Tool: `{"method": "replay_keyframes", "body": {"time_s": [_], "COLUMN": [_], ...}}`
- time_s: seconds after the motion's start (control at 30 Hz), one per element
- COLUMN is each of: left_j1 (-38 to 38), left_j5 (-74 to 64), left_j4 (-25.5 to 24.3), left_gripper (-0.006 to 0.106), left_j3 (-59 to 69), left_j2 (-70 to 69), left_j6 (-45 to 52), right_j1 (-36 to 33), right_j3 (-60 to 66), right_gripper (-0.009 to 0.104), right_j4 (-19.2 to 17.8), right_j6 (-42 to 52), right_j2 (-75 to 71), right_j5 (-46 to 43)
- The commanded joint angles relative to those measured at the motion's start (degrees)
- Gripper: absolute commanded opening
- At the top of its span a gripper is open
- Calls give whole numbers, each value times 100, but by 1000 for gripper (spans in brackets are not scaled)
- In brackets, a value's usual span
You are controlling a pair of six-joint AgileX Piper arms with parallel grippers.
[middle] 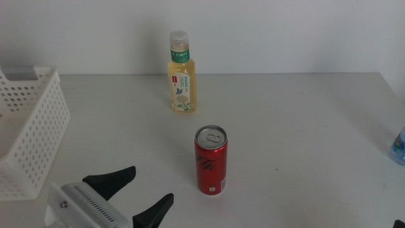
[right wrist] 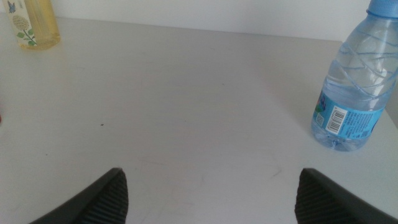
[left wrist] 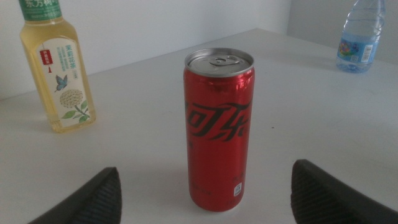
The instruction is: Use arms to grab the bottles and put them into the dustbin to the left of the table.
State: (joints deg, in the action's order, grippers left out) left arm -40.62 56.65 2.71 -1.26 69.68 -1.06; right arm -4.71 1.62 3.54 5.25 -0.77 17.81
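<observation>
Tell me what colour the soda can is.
Red aluminium soda can with black lettering, clearest in the left wrist view.

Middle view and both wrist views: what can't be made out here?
- Clear bottle: middle view's right edge cuts it; cap cropped in both wrist views.
- Dustbin: left edge cuts it; inside hidden by its wall.
- Right gripper: all but a fingertip out of the middle view.
- Tea bottle: cap cropped in the left wrist view.
- Can: small print unreadable.
</observation>
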Motion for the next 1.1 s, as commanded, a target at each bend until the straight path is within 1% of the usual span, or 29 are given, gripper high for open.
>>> {"method": "replay_keyframes", "body": {"time_s": [0.0, 0.1, 0.23, 0.43, 0.67, 1.07], "left_j1": [-46, -46, -46, -46, -46, -46], "left_j5": [147, -129, -140, 258, 266, 265], "left_j4": [-46, -47, -76, -367, -656, -714], "left_gripper": [93, 93, 93, 93, 93, 93], "left_j3": [-327, -581, -861, -1270, -1910, -2642], "left_j2": [-64, -41, 303, 1139, 2014, 2830], "left_j6": [-57, -13, -26, -332, -596, -685], "right_j1": [47, 47, 47, 47, 47, 47], "right_j3": [-56, -56, -56, -56, -56, -56], "right_gripper": [71, 71, 71, 71, 71, 71], "right_j4": [-43, -43, -43, -43, -43, -43], "right_j6": [26, 26, 26, 26, 26, 26], "right_j2": [-122, -122, -122, -122, -122, -122], "right_j5": [-427, -427, -427, -422, -422, -422]}}
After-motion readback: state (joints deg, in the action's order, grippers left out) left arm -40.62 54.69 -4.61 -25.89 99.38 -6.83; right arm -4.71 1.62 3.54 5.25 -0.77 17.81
